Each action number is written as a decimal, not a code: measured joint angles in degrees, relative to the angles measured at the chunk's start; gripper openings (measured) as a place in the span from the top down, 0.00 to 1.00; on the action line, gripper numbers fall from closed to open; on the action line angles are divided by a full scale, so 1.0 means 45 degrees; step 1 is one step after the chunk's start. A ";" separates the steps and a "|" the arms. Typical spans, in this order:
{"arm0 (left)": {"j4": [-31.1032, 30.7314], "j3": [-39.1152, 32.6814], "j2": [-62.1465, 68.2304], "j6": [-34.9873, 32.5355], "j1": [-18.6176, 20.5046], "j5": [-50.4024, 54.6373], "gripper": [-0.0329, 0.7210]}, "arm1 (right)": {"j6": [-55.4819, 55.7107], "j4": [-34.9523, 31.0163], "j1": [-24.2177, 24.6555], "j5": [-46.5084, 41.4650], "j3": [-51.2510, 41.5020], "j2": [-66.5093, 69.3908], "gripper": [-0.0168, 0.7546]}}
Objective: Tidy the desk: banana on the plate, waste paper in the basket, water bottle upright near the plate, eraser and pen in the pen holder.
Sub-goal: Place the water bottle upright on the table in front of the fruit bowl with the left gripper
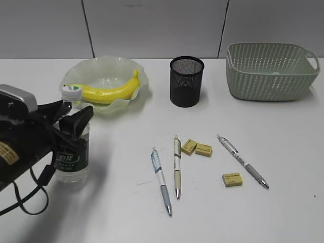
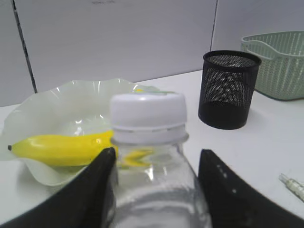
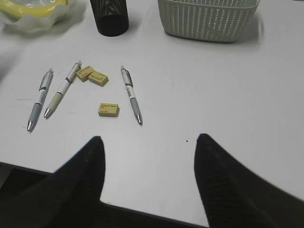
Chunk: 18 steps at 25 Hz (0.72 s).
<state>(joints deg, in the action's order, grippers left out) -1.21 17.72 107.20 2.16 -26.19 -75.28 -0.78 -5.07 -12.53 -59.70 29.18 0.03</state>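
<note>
The water bottle (image 1: 72, 152) stands upright on the desk (image 1: 283, 152) just in front of the plate (image 1: 81, 71). My left gripper (image 1: 76, 117) is shut on its shoulder under the white cap; in the left wrist view both fingers flank the clear water bottle (image 2: 152, 190). The banana (image 1: 109, 92) lies in the plate. Three pens (image 1: 177, 164) and three yellow erasers (image 1: 204, 150) lie mid-desk, in front of the black pen holder (image 1: 187, 81). The basket (image 1: 271, 71) stands back right. No waste paper shows. My right gripper (image 3: 148, 142) hangs open over the desk's near edge.
A grey panelled wall runs behind the desk. Bare white tabletop lies at the right, between the rightmost pen (image 1: 242, 161) and the basket. The desk's front edge (image 3: 142, 211) runs beneath my right gripper's fingers.
</note>
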 joint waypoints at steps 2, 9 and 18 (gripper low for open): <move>-0.0024 -0.0360 -0.0116 0.0009 0.0000 -0.0014 0.43 | 0.0000 0.0012 0.0000 0.0012 0.0000 0.0000 0.36; -0.0400 -0.0753 -0.0485 -0.0004 0.0000 -0.0014 0.43 | 0.0000 0.0049 0.0000 0.0012 0.0000 0.0000 0.36; -0.0626 0.0787 -0.0798 0.0008 0.0000 0.1626 0.43 | 0.0000 0.0072 0.0000 0.0012 0.0000 0.0000 0.36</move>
<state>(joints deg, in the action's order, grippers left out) -4.02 21.26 103.61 2.19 -26.19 -67.97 -0.78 -4.75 -12.53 -59.64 29.18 0.03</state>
